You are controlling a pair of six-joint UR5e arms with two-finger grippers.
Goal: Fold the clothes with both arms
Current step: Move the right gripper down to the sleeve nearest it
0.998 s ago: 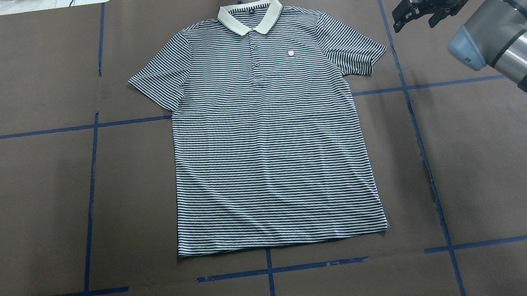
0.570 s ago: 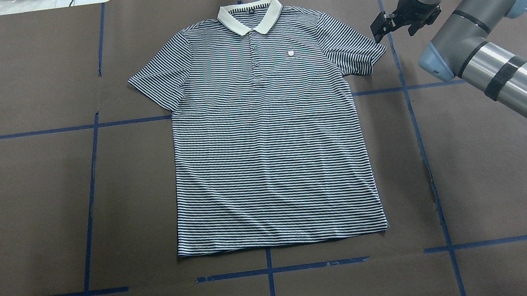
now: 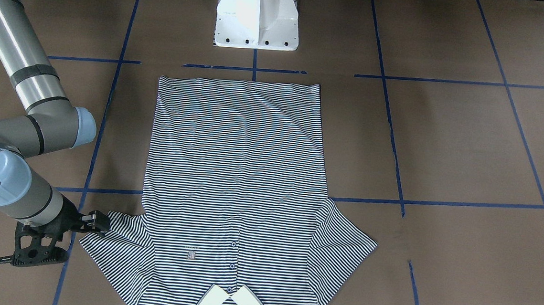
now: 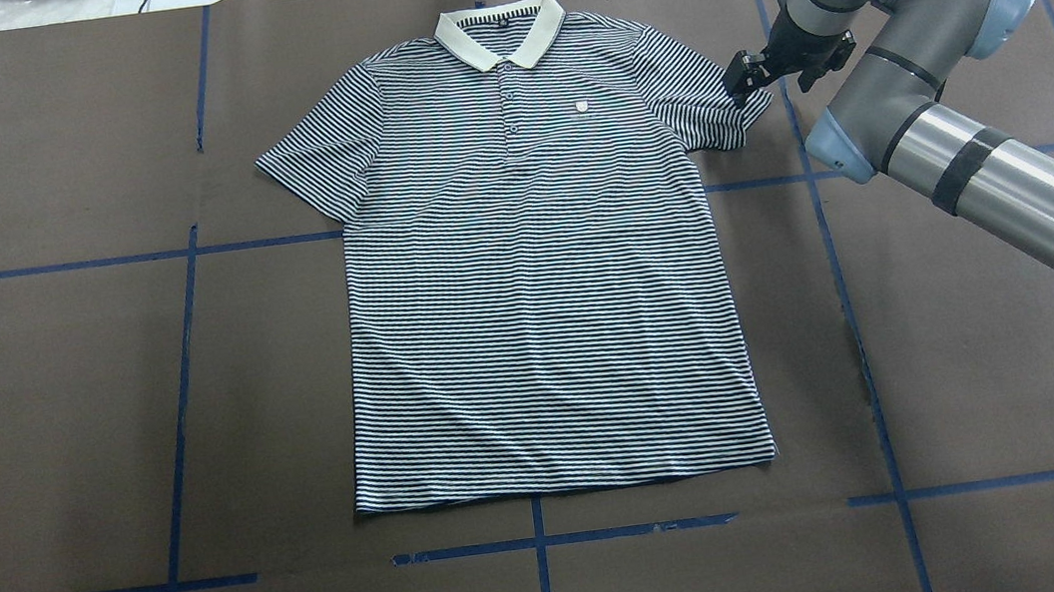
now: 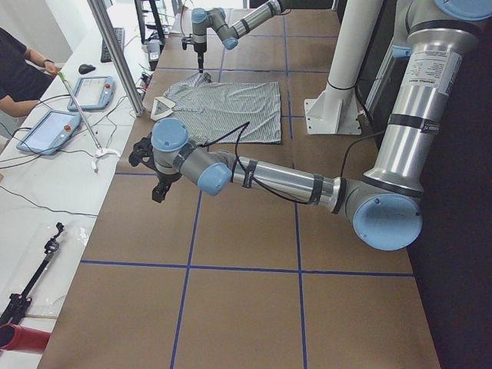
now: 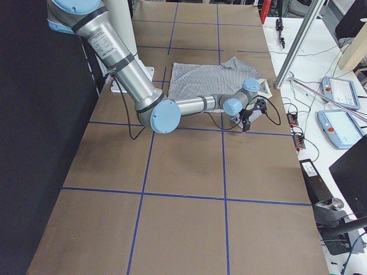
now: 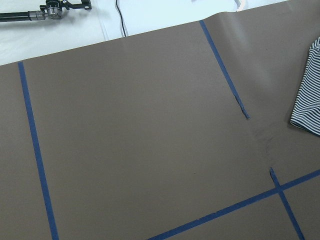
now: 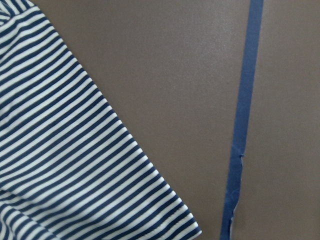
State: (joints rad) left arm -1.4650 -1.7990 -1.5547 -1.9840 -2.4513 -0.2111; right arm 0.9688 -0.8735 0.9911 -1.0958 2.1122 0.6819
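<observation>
The striped polo shirt [image 4: 536,285] lies flat and face up on the brown table, its white collar [image 4: 499,28] at the far edge. It also shows in the front view [image 3: 237,169]. My right gripper [image 4: 742,78] hangs just over the outer edge of the shirt's sleeve on that side [image 4: 715,107] and looks open and empty; in the front view [image 3: 97,221] it sits at the sleeve tip. The right wrist view shows that sleeve's hem [image 8: 65,165] close below. My left gripper [image 5: 157,183] shows only in the left side view, well off the shirt, and it is open.
The white pedestal base [image 3: 257,17] stands at the near table edge behind the shirt's hem. Blue tape lines [image 4: 183,358] grid the brown paper. Beyond the far edge a white bench holds tablets [image 5: 46,131] and cables, with an operator [image 5: 19,61] beside it.
My right arm has swung in from the far right corner, carrying its gripper left and down to the shirt's sleeve edge. The shirt has not moved.
</observation>
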